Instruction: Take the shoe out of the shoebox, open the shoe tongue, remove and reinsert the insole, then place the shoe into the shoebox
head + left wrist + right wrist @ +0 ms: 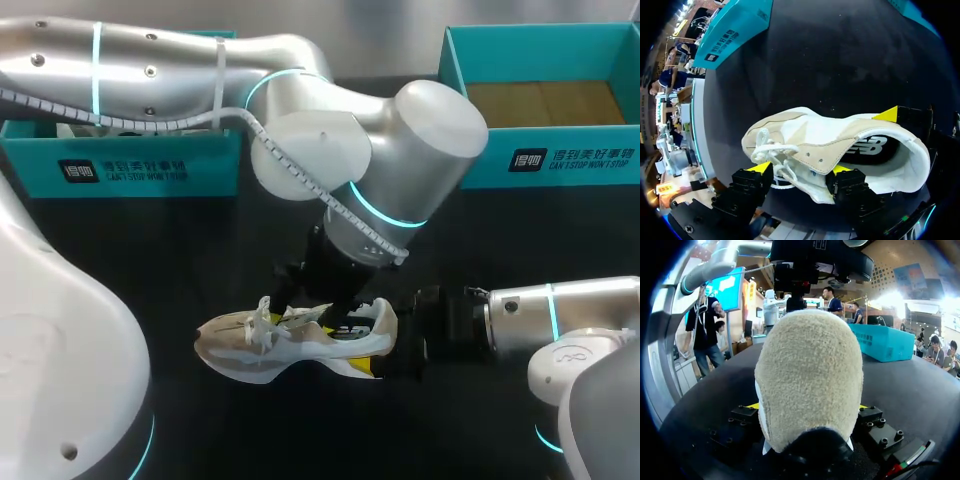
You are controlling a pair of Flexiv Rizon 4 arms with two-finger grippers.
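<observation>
- Shoe (290,345) is seen upright on the dark surface (150,240) in the lower middle of the head view. The toe is turned to the left, and the shoe is already out of the shoebox (540,165) at the upper right.
- The heel is clamped from two sides by the right hand (390,345), which comes in from the lower right. In the right wrist view the heel fills the gap between the yellow tips.
- The left hand (800,168) is set over the laces (771,150) and the tongue (812,175). Nothing is held by it yet.
- The step in hand is judged to be the opening of the tongue.
- The heel should be held down firmly, so that the shoe is not lifted when the tongue is pulled.
- Only the tongue should be caught, not the loose laces, which could be dragged tight.
- The tongue should be drawn up and toward the toe, slowly, until the insole (872,146) can be reached.
</observation>
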